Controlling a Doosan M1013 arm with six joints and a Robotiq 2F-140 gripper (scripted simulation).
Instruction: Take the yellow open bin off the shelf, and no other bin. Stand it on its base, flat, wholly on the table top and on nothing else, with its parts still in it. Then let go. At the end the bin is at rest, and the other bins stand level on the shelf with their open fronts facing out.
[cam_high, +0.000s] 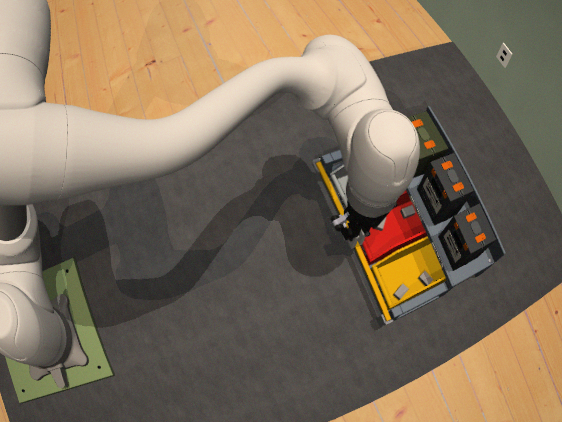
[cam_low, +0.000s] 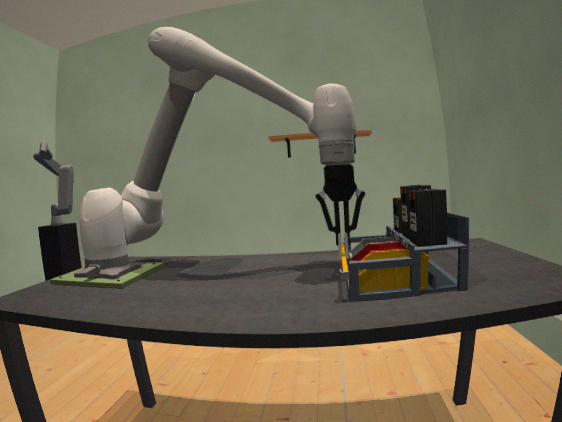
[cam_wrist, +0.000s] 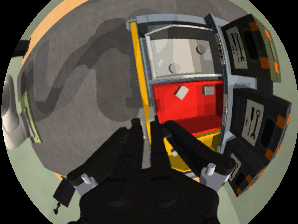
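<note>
The yellow open bin (cam_high: 410, 272) (cam_low: 407, 270) sits in the near end slot of the grey shelf, with two grey parts (cam_high: 401, 291) in it. It also shows in the side view (cam_low: 392, 277). A red bin (cam_high: 395, 227) stands in the middle slot and a pale grey bin (cam_wrist: 176, 52) in the far slot. A yellow front bar (cam_high: 371, 274) runs along the shelf's open side. My gripper (cam_high: 350, 225) points straight down in front of the red bin and is shut on this bar (cam_wrist: 141, 76). The wrist view shows the bar between the fingers (cam_wrist: 154, 137).
Black boxes with orange tabs (cam_high: 450, 185) stand on the shelf's upper level behind the bins (cam_low: 422, 210). The arm's green base plate (cam_high: 60, 330) is at the table's far left. A black stand with a small grey arm (cam_low: 57, 240) sits beside it.
</note>
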